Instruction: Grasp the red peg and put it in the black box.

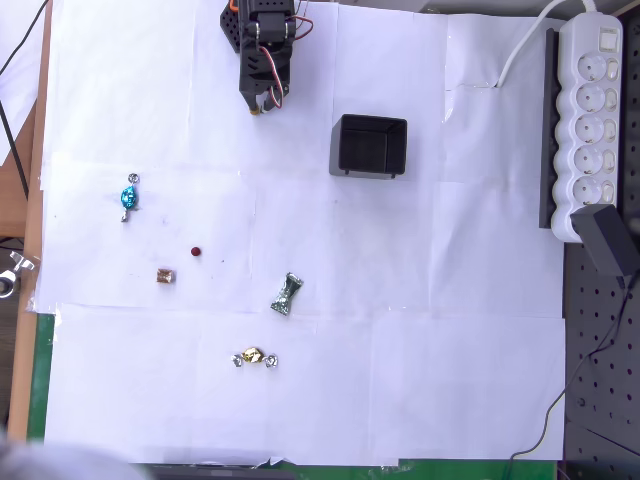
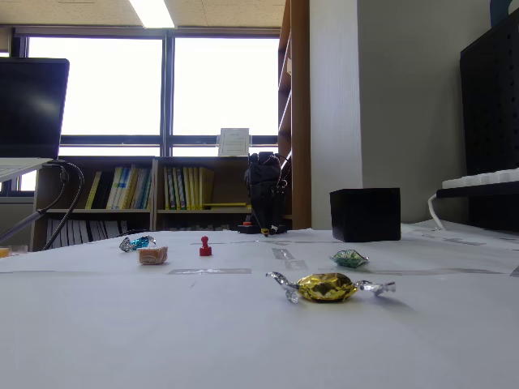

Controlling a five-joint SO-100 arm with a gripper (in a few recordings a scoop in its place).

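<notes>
Red peg (image 1: pixel 196 252) stands on the bench's white paper, nearer the left edge in the overhead view, well apart from the black box (image 1: pixel 369 146). Pincer (image 1: pixel 265 103) hangs by the far edge, holding nothing; its opening is hard to tell.

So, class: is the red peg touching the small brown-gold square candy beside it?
Apart. The overhead view shows bare white paper between the red peg and the brown-gold candy; the fixed view also shows a gap between them.

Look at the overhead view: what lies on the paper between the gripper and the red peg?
Nothing: between the gripper and the red peg the overhead view shows bare white paper.
</notes>
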